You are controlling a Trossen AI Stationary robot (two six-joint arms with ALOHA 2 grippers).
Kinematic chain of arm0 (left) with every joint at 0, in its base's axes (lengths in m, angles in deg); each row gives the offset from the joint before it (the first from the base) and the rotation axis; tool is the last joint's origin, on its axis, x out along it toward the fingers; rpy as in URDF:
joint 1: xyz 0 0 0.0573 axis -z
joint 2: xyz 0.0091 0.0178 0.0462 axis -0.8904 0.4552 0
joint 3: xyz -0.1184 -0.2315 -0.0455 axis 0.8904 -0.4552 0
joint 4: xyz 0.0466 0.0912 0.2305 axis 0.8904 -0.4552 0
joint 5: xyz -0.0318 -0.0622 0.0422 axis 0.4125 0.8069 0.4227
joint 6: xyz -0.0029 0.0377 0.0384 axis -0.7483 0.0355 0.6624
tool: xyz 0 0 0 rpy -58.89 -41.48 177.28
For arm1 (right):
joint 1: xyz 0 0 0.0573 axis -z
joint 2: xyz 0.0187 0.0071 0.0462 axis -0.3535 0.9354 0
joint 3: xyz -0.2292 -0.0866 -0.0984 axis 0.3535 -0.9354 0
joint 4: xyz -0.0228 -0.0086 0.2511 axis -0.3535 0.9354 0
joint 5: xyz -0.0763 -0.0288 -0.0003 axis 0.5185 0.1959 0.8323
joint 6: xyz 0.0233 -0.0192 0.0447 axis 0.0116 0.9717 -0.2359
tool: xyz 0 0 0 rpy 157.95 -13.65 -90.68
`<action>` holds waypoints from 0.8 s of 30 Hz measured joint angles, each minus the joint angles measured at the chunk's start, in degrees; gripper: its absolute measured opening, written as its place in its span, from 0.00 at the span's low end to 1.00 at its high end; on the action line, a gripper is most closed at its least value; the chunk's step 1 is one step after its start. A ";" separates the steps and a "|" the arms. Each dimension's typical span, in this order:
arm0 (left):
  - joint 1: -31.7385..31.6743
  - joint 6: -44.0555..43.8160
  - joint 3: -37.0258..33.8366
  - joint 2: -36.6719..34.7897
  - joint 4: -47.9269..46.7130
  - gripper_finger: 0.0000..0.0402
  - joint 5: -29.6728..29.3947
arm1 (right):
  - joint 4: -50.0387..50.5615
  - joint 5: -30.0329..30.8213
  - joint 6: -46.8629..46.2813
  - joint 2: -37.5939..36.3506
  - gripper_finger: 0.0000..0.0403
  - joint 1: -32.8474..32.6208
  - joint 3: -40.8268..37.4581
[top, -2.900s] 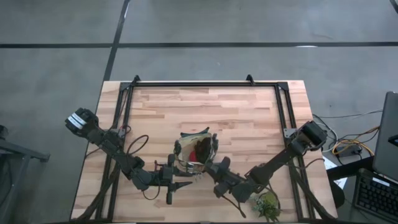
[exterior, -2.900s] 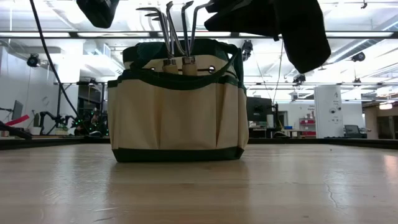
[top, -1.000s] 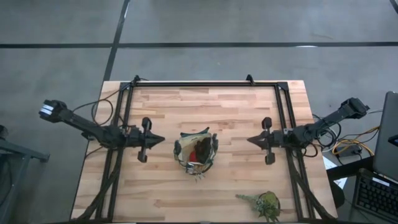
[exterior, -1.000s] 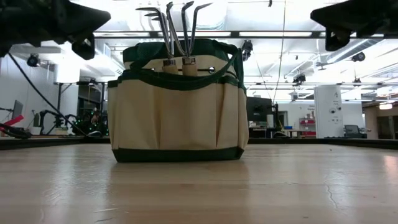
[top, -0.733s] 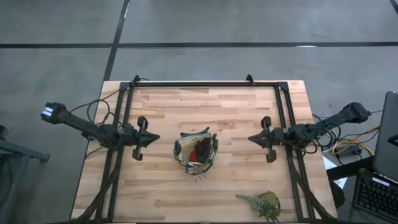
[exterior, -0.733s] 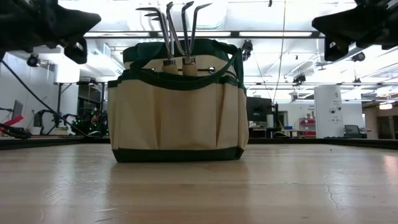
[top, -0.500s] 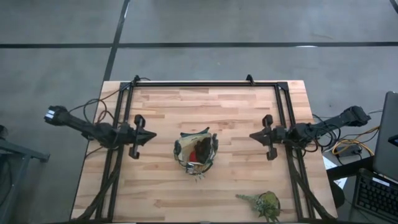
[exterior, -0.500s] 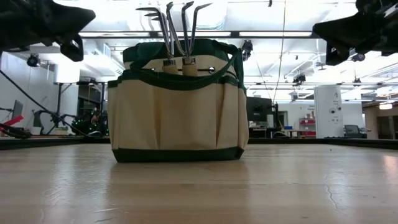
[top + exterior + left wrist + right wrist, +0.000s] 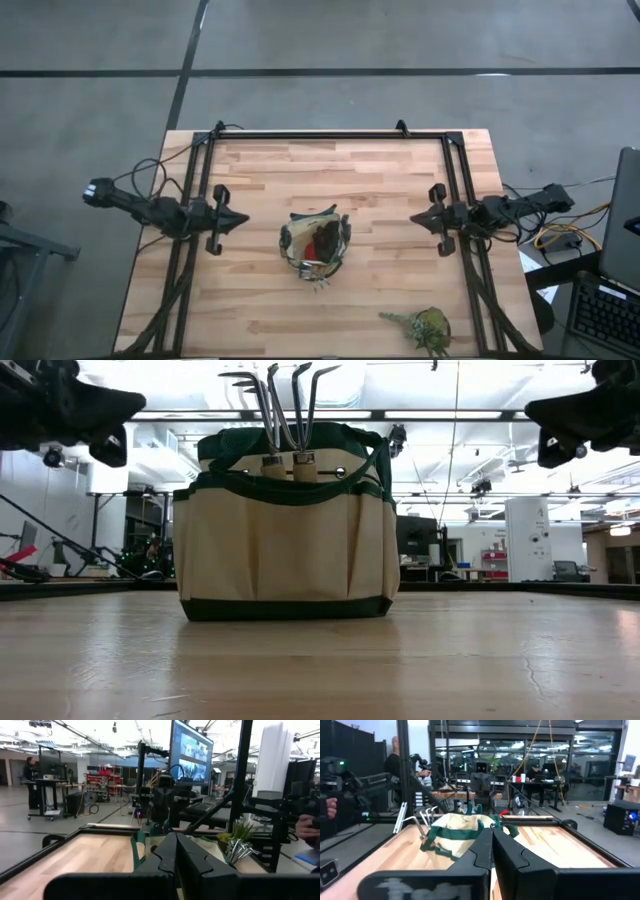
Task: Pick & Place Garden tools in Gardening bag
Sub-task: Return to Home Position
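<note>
The gardening bag (image 9: 316, 247), tan with a dark green rim, stands upright on its base at the table's middle. Two wooden-handled fork tools (image 9: 285, 410) stick up out of it, tines up, and a red-and-black glove bundle (image 9: 324, 240) lies inside. My left gripper (image 9: 246, 219) hovers shut to the left of the bag, pointing at it, clear of it. My right gripper (image 9: 412, 218) hovers shut to the bag's right, also pointing at it. Both wrist views show shut fingers (image 9: 175, 851) (image 9: 491, 845) with the bag (image 9: 455, 832) beyond them.
A green leafy plant clump (image 9: 428, 328) lies near the table's front right edge. Black frame rails (image 9: 320, 135) run along the far edge and both sides. A keyboard (image 9: 605, 310) sits off the table at the right. People stand in the room behind.
Both arms have drawn back from the bag, their grippers closing from partly open to shut: my left gripper toward the table's left edge, my right gripper toward the right edge. The bag and its tools have not moved.
</note>
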 joint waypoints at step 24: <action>-0.01 -0.74 -0.09 1.22 -2.10 0.02 -0.39 | 6.10 0.65 -1.00 1.87 0.02 0.01 0.50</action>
